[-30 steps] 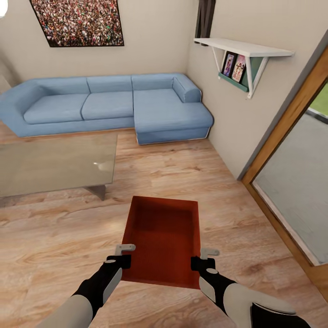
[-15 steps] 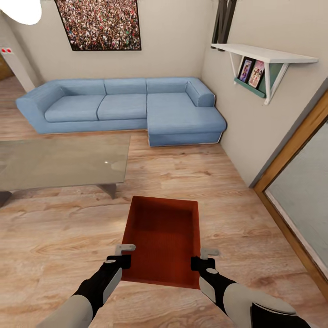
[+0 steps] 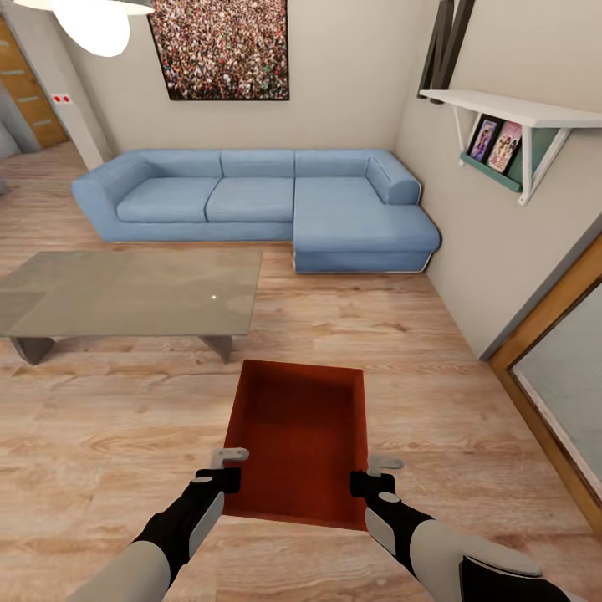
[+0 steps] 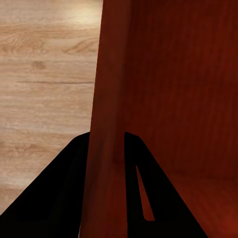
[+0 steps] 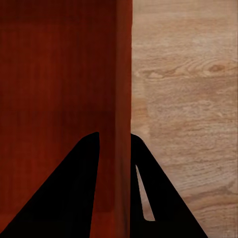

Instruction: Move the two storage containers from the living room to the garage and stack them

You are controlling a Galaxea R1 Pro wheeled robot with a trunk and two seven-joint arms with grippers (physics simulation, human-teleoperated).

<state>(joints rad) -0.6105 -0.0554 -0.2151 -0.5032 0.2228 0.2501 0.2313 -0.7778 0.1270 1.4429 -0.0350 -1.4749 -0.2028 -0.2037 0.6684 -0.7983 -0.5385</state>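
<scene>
I carry one orange-red open-top storage container (image 3: 297,435) level in front of me, above the living room's wood-plank floor (image 3: 109,435). My left gripper (image 3: 226,472) is shut on its left wall, near the corner closest to me. My right gripper (image 3: 370,477) is shut on the right wall at the matching corner. In the left wrist view the black fingers (image 4: 64,198) straddle the container wall (image 4: 106,124). The right wrist view shows the black fingers (image 5: 79,188) clamping the thin wall (image 5: 123,99) in the same way. The container is empty.
A glass coffee table (image 3: 125,293) stands ahead to the left. A blue corner sofa (image 3: 267,205) lines the far wall under a picture (image 3: 221,46). A white wall shelf (image 3: 518,117) and a wood-framed glass door (image 3: 560,359) are on the right. A passage opens at far left (image 3: 25,92).
The whole view has swung to the left: sofa, table and shelf have shifted right in the picture, and a doorway has come into sight at far left. Both grippers hold the container as before.
</scene>
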